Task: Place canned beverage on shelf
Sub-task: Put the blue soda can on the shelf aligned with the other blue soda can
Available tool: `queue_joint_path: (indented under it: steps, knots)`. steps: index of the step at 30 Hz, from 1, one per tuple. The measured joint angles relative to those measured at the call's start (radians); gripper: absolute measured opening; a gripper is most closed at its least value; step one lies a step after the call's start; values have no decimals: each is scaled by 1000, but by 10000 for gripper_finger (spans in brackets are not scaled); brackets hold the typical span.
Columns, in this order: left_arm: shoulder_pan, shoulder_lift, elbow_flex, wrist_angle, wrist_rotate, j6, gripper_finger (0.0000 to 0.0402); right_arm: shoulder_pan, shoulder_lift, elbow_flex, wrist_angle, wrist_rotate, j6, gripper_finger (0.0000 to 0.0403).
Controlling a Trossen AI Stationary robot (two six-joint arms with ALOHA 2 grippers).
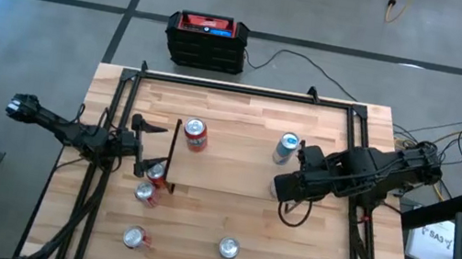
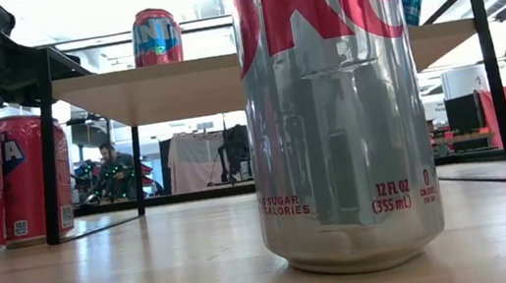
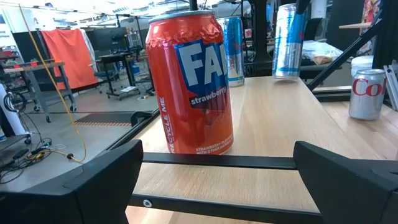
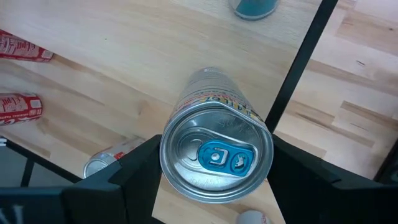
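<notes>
Tall slim silver can with blue tab (image 4: 216, 152) pinched in right gripper (image 4: 214, 168) above light-wood shelf (image 1: 236, 154) edge (black rail close): early release risks tipping. Left gripper (image 3: 217, 180) spread, idle beside red strawberry can (image 3: 189, 84).

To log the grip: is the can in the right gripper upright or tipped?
Upright: the right gripper holds the can by its sides, lid up.

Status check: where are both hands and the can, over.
Right hand shut on tall silver can with blue tab, over the right end of the light-wood shelf. Left hand open at shelf's left end, facing red strawberry soda can. Black shelf rail close beside held can.
</notes>
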Motion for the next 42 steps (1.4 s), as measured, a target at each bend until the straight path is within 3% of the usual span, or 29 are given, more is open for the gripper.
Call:
queue_joint_path:
  steps: [42]
  knots:
    - [0, 0, 0, 0, 0, 0, 400, -18, 39, -19, 21, 64, -15, 248]
